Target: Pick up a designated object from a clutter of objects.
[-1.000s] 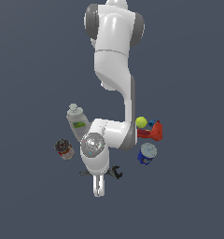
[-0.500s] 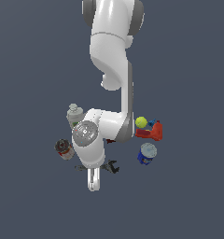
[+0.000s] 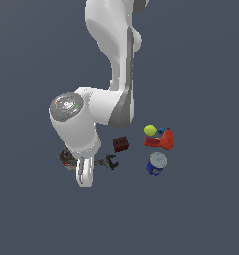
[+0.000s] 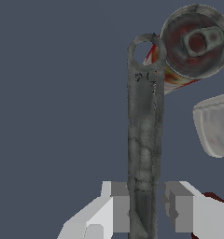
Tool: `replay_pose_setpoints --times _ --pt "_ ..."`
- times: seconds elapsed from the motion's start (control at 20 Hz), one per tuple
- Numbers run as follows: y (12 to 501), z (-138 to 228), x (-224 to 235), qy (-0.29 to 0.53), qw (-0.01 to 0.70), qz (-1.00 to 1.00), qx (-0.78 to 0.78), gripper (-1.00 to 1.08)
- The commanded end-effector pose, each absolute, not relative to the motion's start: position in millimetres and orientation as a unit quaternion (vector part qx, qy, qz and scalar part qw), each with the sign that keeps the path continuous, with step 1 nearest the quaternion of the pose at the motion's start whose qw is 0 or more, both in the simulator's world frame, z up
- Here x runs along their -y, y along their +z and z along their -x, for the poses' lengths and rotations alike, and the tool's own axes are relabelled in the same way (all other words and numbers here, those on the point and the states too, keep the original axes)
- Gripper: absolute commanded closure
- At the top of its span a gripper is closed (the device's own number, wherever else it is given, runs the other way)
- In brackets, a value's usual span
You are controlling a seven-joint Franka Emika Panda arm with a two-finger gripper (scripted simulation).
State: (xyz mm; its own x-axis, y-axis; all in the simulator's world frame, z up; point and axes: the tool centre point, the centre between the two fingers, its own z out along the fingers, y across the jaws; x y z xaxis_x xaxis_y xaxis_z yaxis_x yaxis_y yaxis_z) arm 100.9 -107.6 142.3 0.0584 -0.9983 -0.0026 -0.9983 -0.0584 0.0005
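The wrench (image 4: 144,154) was up off the table, its ring end overlapping the small red-white can (image 4: 194,44) in the wrist view. The gripper (image 4: 145,207) held its handle with jaws closed, one at each side, across the thin width.

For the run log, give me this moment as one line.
phase: carrying wrench | gripper: closed, fingers holding wrench handle | wrench: held, lifted | can: behind wrench ring end in wrist view
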Motion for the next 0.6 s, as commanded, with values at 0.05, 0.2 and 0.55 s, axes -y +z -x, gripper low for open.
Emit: replay_pose_setpoints --times 0.05,0.2,0.55 --pt "181.3 -87.9 123.7 0.001 0.001 0.727 -0.686 1.08" --pt "214.5 -77.3 137.8 0.001 0.001 0.727 -0.686 1.08" --pt "289.4 -54.6 169.0 0.001 0.001 0.727 -0.686 1.08"
